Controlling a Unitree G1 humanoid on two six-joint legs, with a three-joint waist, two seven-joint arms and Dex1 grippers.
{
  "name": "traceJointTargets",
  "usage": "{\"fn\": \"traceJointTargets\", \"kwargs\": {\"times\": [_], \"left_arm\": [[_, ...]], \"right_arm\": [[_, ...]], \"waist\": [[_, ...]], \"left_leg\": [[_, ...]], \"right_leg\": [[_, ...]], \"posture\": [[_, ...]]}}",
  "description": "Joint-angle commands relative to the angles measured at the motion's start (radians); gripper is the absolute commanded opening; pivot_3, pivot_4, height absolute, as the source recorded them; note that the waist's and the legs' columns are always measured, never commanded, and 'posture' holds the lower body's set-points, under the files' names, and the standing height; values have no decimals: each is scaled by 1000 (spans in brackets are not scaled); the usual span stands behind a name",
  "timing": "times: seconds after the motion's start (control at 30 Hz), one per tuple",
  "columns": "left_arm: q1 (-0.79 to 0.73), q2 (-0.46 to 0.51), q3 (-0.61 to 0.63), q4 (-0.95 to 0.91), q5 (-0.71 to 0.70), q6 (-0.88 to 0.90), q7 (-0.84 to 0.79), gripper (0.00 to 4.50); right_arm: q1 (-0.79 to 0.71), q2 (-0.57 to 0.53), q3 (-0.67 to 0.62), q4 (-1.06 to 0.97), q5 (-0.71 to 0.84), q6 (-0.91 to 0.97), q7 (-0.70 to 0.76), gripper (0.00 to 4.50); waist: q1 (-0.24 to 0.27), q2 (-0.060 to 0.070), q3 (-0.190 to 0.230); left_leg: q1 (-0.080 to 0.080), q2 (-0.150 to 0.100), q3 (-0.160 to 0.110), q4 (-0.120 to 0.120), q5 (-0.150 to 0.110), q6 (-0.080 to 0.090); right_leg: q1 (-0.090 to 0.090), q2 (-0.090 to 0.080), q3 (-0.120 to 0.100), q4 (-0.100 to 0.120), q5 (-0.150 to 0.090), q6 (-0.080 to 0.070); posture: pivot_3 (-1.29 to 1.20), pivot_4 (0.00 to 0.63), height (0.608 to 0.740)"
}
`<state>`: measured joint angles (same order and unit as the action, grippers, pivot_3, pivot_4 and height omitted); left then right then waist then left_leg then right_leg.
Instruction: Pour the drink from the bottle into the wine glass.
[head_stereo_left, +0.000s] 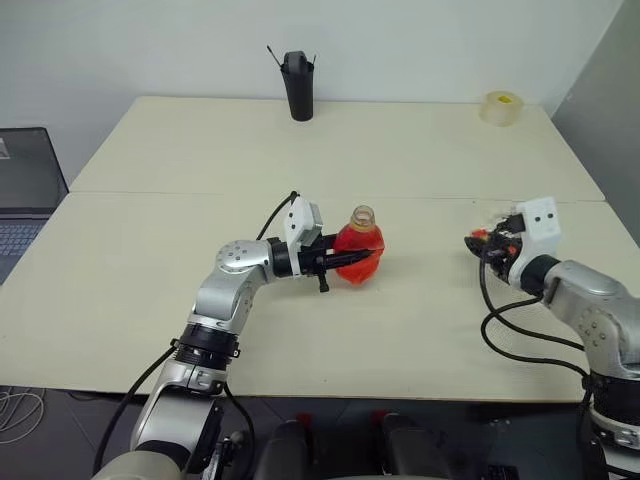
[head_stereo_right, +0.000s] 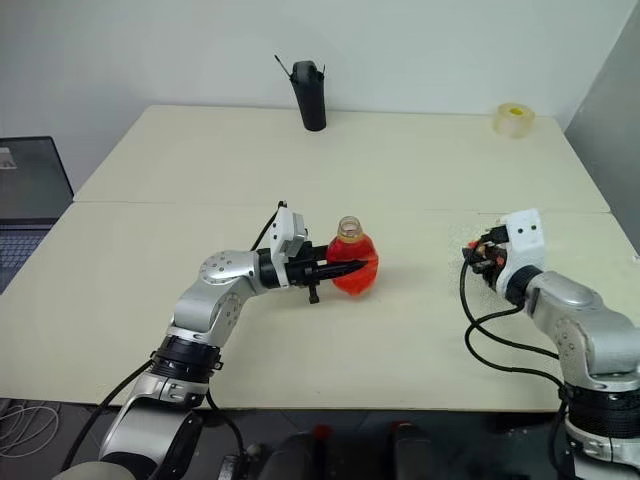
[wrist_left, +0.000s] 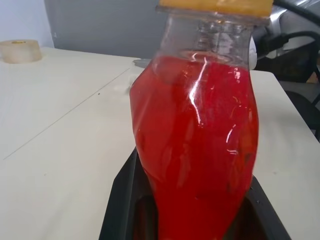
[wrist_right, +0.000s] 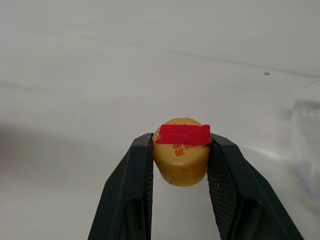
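Now uncapped, the bottle (head_stereo_left: 358, 246) sits pinched upright in the left gripper (head_stereo_left: 345, 260). Off to that hand's right, the right gripper (wrist_right: 180, 165) grips the cap (wrist_right: 181, 150). Risk: the squeezed soft body could burp out the drink (wrist_left: 195, 150).

head eyes look down over the shared table (head_stereo_left: 420, 150); each wrist view sits close behind its tool.
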<state>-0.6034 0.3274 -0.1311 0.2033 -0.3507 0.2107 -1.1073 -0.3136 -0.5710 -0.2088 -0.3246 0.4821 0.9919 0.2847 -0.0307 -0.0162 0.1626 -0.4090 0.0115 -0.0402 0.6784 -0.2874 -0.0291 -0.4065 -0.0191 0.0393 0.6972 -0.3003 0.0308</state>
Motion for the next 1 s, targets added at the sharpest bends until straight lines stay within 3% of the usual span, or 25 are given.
{"fn": "traceJointTargets", "kwargs": {"times": [0.03,0.3,0.33,0.6,0.83,1.0], "left_arm": [[-20,4,18,-34,-15,-20,-7,774],[-19,-2,12,-34,-16,-19,-6,774],[-23,-4,13,-30,-15,-20,-6,774],[-31,3,20,-11,-11,-27,-9,774],[-36,20,60,-2,-21,-9,24,774],[-40,26,161,41,-28,6,153,774]], "right_arm": [[60,1,-24,-29,-8,8,-4,1186],[67,33,-70,20,-39,5,-76,1186],[53,41,-83,27,-37,3,-85,1926],[37,22,-83,-8,-6,46,-56,4500],[-43,-112,-46,-186,88,103,96,4500],[-118,-166,12,-331,231,119,238,4500]], "waist": [[2,0,0],[-1,0,0],[-2,0,0],[1,0,0],[-2,0,0],[-2,0,0]], "left_leg": [[0,0,0,0,0,0],[0,0,1,0,0,0],[1,0,1,0,0,0],[1,0,1,0,0,0],[1,0,1,0,0,1],[1,0,0,0,0,1]], "right_leg": [[0,0,0,0,0,0],[1,0,0,0,0,0],[1,0,0,0,0,0],[1,0,1,0,0,0],[0,0,1,0,0,0],[1,1,0,0,0,0]], "posture": [[0,150,740],[0,150,740],[0,150,740],[0,150,740],[0,150,740],[0,150,740]]}}
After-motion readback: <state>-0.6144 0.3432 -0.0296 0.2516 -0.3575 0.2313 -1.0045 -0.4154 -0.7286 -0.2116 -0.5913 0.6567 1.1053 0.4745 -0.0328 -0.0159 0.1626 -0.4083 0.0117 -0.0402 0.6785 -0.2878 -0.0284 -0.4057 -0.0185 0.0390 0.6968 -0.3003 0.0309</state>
